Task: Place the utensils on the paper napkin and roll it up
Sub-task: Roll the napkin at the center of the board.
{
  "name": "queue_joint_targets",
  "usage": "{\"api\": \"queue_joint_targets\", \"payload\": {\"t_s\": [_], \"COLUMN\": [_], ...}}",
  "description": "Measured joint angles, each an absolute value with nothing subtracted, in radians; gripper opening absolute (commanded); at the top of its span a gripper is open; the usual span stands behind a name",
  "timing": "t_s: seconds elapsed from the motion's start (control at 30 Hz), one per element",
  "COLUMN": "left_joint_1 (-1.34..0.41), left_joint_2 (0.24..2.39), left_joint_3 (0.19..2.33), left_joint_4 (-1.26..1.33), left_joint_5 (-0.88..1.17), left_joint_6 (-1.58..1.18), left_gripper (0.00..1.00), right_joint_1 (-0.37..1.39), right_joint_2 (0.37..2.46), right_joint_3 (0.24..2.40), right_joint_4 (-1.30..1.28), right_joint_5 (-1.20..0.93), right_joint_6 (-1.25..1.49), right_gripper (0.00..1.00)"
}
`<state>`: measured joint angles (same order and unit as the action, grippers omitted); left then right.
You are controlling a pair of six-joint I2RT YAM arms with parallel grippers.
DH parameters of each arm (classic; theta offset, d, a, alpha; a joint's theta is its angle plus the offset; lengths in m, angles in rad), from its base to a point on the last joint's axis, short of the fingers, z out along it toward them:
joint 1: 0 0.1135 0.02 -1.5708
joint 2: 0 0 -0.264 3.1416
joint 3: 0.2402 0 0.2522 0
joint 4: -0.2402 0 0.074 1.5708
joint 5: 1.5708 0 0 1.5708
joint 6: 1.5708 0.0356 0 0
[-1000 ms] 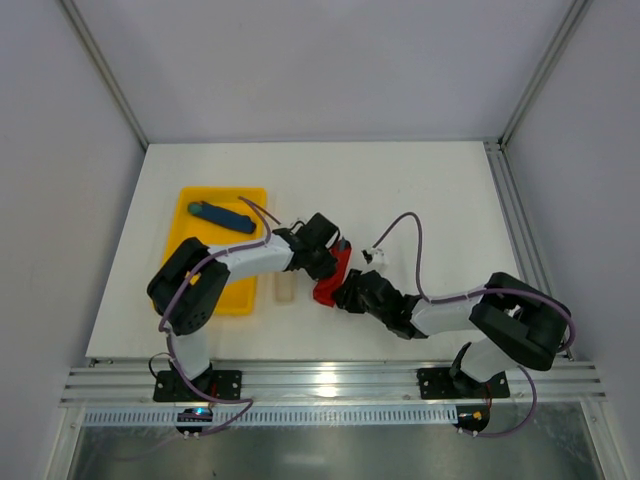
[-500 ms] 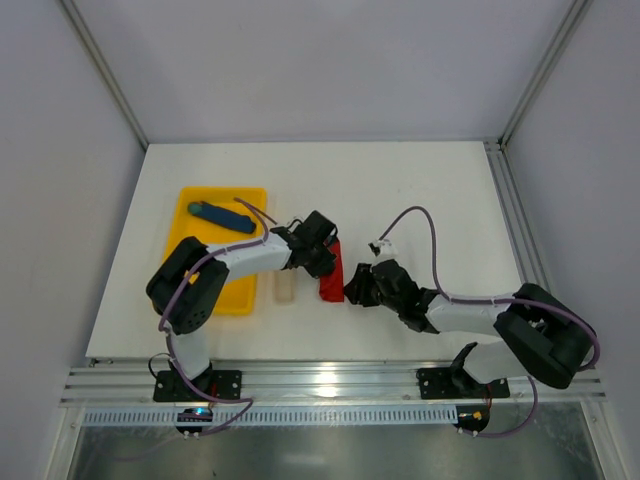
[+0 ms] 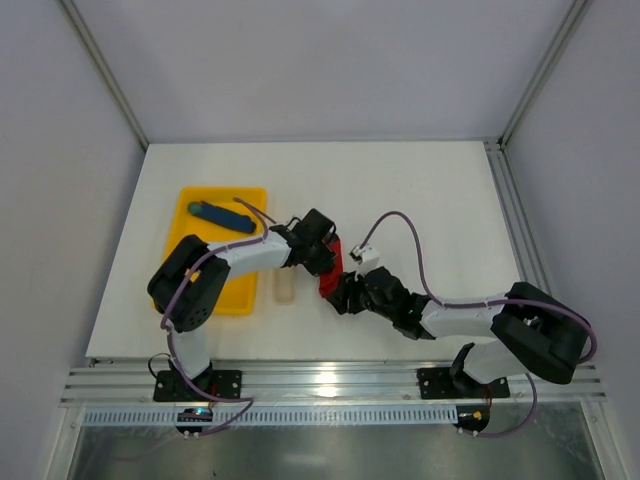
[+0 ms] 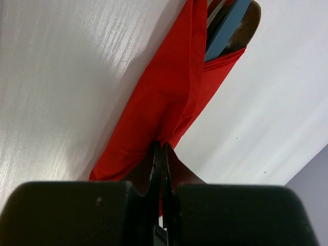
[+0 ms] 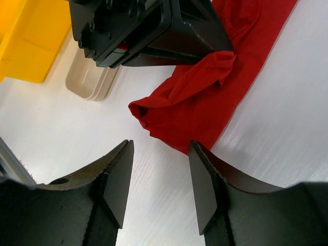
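The paper napkin is a narrow red roll on the table between my two grippers. My left gripper is shut on a fold of the napkin, pinching its edge between the fingertips. At the roll's far end, brownish and blue utensil ends poke out. My right gripper is open, its tips just short of the napkin's crumpled near end, with nothing between them. In the top view the right gripper sits at the roll's near end.
A pale beige flat piece lies on the table beside the yellow tray, left of the napkin. It also shows under the left gripper's body. In the tray lies a blue stick with a teal end. A purple cable arcs above the right arm.
My right gripper let go of the napkin's near end, drew back to the right, opened wider and came back up to the roll. The left gripper kept its pinch.
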<state>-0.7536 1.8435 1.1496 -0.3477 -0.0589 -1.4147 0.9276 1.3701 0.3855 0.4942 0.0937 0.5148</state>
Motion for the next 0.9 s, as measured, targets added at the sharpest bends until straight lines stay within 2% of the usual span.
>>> {"api": "queue_joint_targets", "payload": {"t_s": [0.23, 0.6, 0.9], "left_joint_1": [-0.744, -0.726, -0.724], "left_joint_2": [1.843, 1.844, 1.855], "left_joint_3": [1.15, 1.15, 1.15], "left_joint_4": [-0.348, -0.347, -0.323], "left_joint_5": [-0.056, -0.041, -0.017], "left_joint_6": [-1.415, -1.415, -1.427], "left_gripper": [0.0, 0.0, 0.0], "right_joint_1": [0.934, 0.947, 0.987], "right_joint_2": [1.43, 1.493, 1.563], "right_joint_3": [0.387, 0.407, 0.458], "right_joint_4": [0.606, 0.719, 0.709], "right_joint_5": [0.086, 0.091, 0.214], "right_joint_6": [0.474, 0.402, 0.397], "right_gripper": [0.63, 0.63, 0.63]}}
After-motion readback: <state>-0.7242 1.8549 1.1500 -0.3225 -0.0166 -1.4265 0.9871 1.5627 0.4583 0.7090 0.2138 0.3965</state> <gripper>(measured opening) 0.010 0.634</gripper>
